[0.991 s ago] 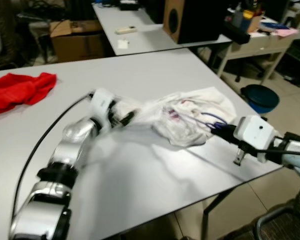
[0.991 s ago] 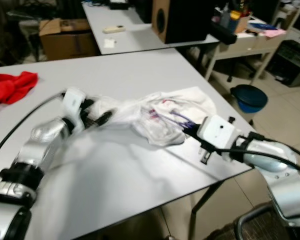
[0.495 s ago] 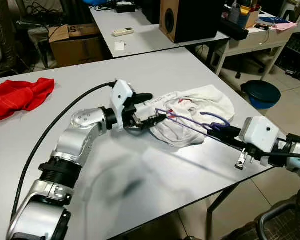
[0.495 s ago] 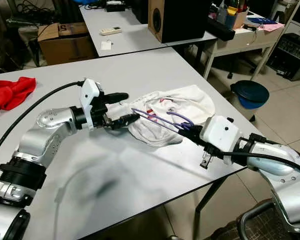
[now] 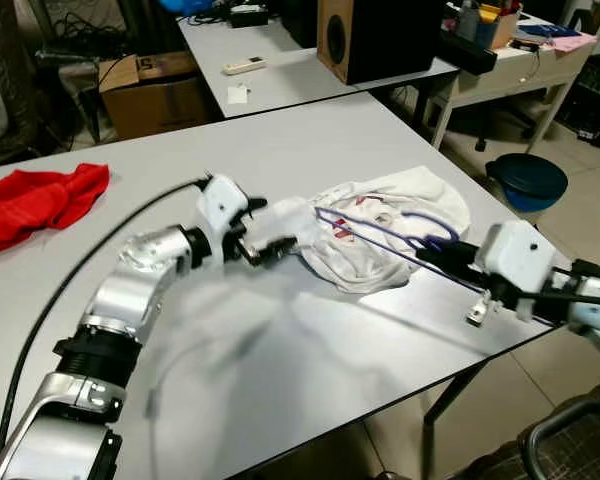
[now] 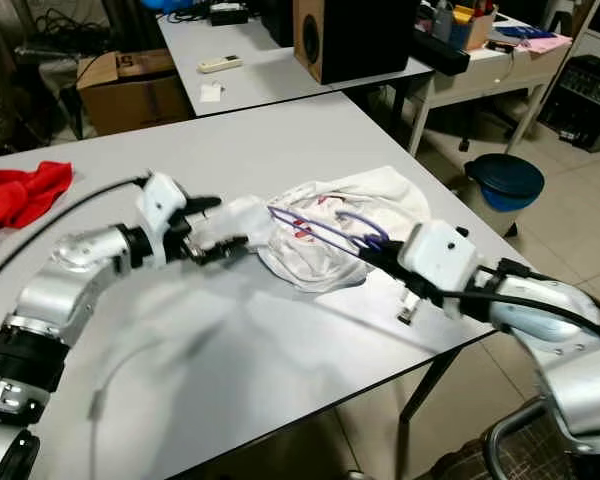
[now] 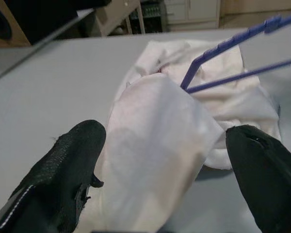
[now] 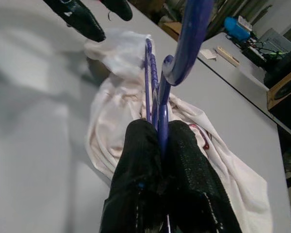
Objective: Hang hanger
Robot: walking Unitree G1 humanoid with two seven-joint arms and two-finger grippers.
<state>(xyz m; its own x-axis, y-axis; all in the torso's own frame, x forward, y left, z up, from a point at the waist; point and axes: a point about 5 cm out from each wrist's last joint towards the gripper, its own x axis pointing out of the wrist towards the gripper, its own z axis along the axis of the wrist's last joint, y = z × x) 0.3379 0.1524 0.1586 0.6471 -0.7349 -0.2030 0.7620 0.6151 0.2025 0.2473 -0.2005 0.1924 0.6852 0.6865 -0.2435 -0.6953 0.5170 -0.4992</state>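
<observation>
Far left of the frame, a red cloth (image 5: 35, 200) lay bunched on my grey worktop (image 5: 280, 380), well apart from the action. Moving in toward the middle, my left arm reached across the worktop, and my left fingers (image 7: 63, 170) stood wide apart, one on each side of a fold of the white garment (image 5: 380, 235); they had nothing clamped, and the cloth sat loose in the gap between them. In the head views that hand was blurred, just at the garment's left edge.

Centre of the frame, the white garment lay crumpled on the worktop with red markings showing on it. The purple hanger (image 5: 400, 235) ran across the top of it, its thin bars stretching from the garment's left side toward the lower right, its hook curling over the cloth.

Right of centre, my right fingers (image 8: 184, 160) were pressed tight together on the hanger, the purple wire pinched between them, held just above the garment near the worktop's right edge.

Upper right, a black speaker (image 5: 375, 35) stood on another table, and a dark blue bin (image 5: 525, 180) sat on the floor.
</observation>
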